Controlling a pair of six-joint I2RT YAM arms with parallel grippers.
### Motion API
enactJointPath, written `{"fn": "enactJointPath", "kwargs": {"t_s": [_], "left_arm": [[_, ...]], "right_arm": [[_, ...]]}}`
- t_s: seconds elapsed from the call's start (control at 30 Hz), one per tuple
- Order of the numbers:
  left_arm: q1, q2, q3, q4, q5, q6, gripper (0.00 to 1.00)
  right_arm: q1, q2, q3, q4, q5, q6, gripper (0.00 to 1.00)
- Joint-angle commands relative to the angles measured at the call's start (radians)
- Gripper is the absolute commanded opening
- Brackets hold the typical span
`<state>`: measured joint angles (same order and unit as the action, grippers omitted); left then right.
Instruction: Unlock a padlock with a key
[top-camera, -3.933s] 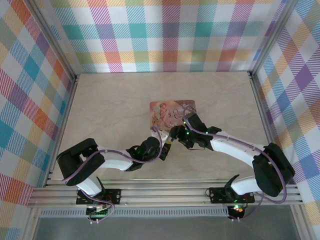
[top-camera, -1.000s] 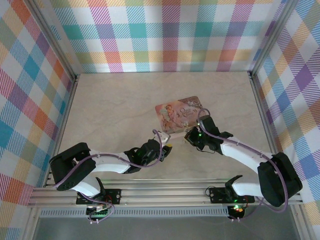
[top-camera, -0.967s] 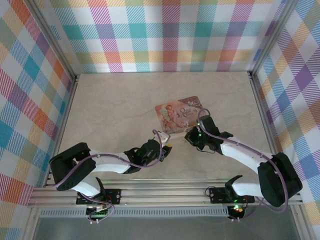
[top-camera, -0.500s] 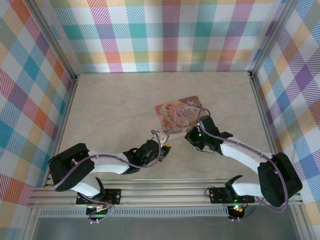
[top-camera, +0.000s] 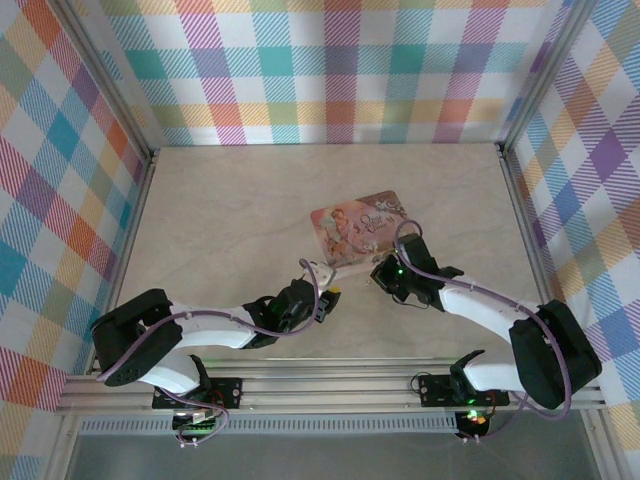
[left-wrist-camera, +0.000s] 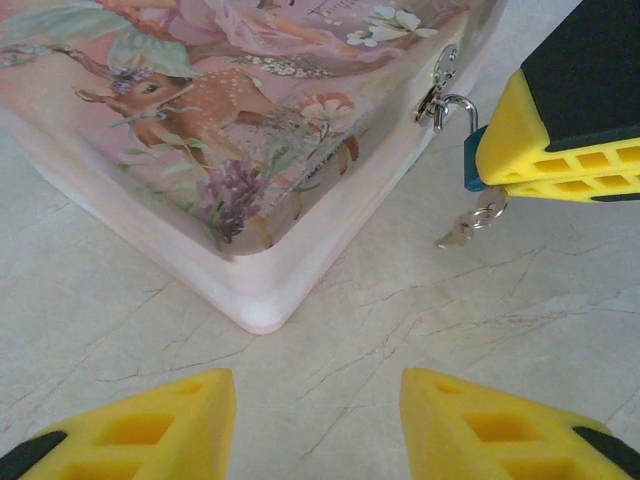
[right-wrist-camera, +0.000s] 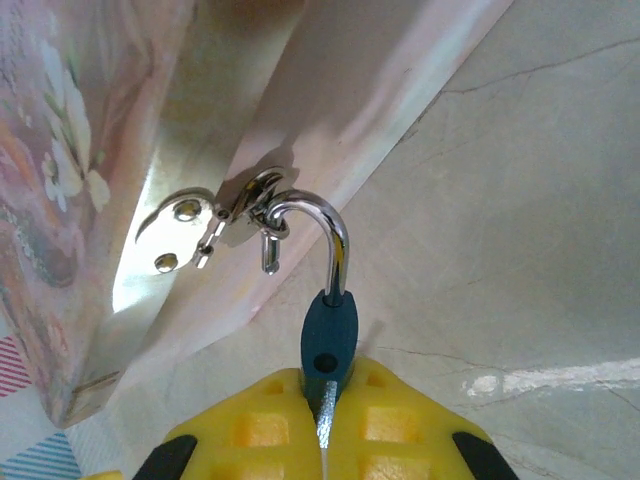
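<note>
Seems past the key-turning step. Clamps the right jaws shut on the tiny blue-bodied padlock (right-wrist-camera: 328, 345), with its metal shackle (right-wrist-camera: 337, 240) apparently sprung, the short leg out of the body but hooked through the silver hasp loop (right-wrist-camera: 262, 215) of the pink picture-printed box (left-wrist-camera: 200, 130). Places the lock just right of the middle of the tabletop (top-camera: 230, 220), against the box side that faces the near-right corner. Dangles a small silver key (left-wrist-camera: 460, 232) beneath the body; cannot tell whether seated in the keyhole or hanging by its ring. Holds the left jaws about half open, empty, low off the box's near corner. Calls next, probably, for tilting the body to unhook the shackle, with the box wall close alongside. Leaves bare tabletop toward the near and right edges for drawing away.
</note>
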<state>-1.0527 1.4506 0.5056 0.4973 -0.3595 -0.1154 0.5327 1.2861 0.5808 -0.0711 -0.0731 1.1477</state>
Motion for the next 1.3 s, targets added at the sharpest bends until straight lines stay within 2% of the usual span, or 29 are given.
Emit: {"fn": "enactJointPath", "kwargs": {"t_s": [0.0, 0.5, 1.27], "left_arm": [[-0.009, -0.022, -0.009, -0.012, -0.021, -0.009, 0.47], [-0.009, -0.022, -0.010, -0.022, -0.027, -0.006, 0.47], [-0.008, -0.014, -0.012, -0.031, -0.040, -0.008, 0.47]], "right_arm": [[-0.016, -0.006, 0.068, 0.015, 0.033, -0.018, 0.00], [-0.084, 0.088, 0.048, 0.091, -0.014, 0.006, 0.00], [-0.185, 0.124, 0.101, 0.087, -0.044, -0.059, 0.00]]}}
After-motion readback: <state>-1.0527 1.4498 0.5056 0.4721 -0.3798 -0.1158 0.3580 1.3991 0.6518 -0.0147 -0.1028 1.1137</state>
